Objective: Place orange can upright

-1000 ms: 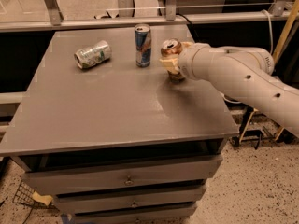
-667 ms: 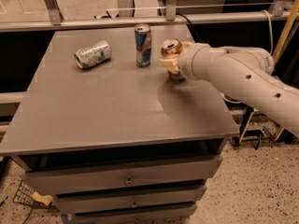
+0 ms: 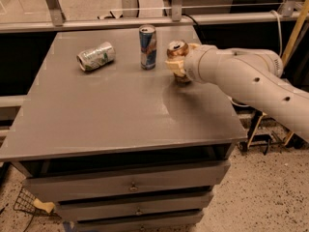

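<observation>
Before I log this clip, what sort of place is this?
Probably a lab or workshop: a grey drawer cabinet, speckled floor, metal railing behind. The gripper is at the orange can on the cabinet.

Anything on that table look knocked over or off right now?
The green-and-silver can lies on its side, dented, at the grey table's back left. The slim blue can stands upright; the gripper holds the copper-orange can roughly upright beside it.

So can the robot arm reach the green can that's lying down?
Probably, but not straight across. The gripper is at the orange can, and the upright blue can stands between it and the green can, so the arm would likely go over or around it.
</observation>
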Tool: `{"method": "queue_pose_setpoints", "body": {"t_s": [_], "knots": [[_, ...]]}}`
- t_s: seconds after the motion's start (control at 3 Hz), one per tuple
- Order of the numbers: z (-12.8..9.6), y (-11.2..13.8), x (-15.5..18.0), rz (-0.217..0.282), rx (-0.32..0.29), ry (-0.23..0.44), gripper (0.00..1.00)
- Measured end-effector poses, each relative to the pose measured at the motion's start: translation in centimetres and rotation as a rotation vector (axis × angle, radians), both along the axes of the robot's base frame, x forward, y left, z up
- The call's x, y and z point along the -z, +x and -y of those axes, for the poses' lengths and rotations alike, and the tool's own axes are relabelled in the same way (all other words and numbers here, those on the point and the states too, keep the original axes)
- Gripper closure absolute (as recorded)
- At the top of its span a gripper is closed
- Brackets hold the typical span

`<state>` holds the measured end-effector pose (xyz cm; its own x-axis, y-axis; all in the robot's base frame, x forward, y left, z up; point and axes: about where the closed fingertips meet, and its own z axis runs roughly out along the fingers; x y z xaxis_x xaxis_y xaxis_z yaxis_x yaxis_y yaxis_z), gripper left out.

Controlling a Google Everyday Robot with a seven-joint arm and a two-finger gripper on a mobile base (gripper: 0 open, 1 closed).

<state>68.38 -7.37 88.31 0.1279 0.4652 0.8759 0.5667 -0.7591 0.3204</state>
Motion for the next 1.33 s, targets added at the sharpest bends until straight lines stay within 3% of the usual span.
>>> {"method": "queue_pose_setpoints", "body": {"t_s": [1.33], "knots": [[-0.01, 0.00, -0.04, 0.000, 0.000, 0.000, 1.00]]}}
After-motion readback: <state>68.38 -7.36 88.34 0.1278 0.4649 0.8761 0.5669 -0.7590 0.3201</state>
